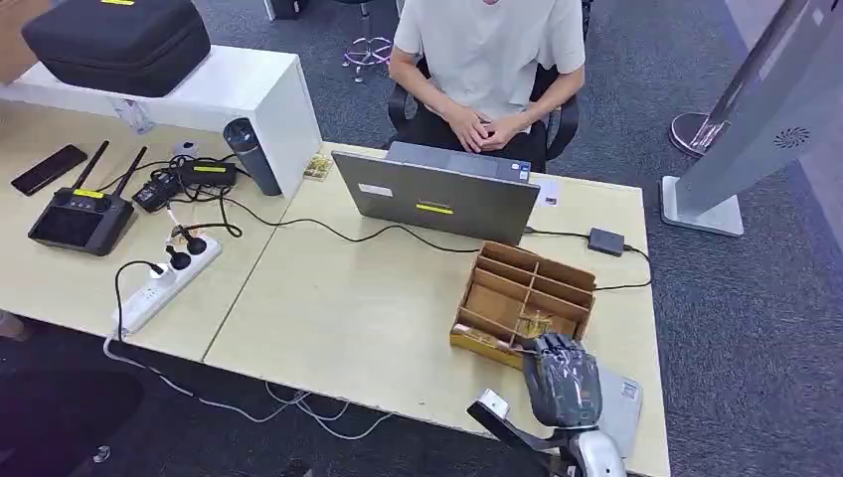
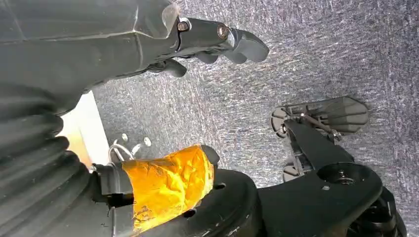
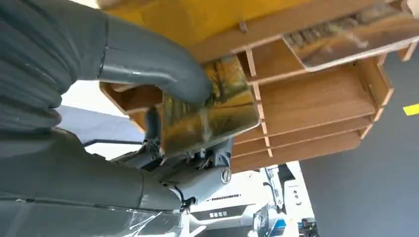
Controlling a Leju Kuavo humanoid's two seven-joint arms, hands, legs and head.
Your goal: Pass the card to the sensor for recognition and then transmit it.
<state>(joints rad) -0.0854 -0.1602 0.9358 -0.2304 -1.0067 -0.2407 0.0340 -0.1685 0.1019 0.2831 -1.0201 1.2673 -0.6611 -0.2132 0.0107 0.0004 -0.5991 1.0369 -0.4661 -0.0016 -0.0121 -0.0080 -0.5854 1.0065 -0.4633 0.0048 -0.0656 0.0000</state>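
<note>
A wooden divider box stands on the table's right half, in front of the laptop. My right hand is at the box's near edge, fingers reaching into a front compartment. In the right wrist view this hand pinches a yellow-brown picture card between thumb and fingers, right at the box's compartments. A second card lies in another compartment. My left hand hangs over the carpet, holding nothing, its orange-taped thumb apart from the fingers.
A person sits behind the grey laptop, hands folded. A small black box on a cable lies right of the laptop. A flat grey device sits under my right wrist near the table corner. Power strip, controller and flask occupy the left.
</note>
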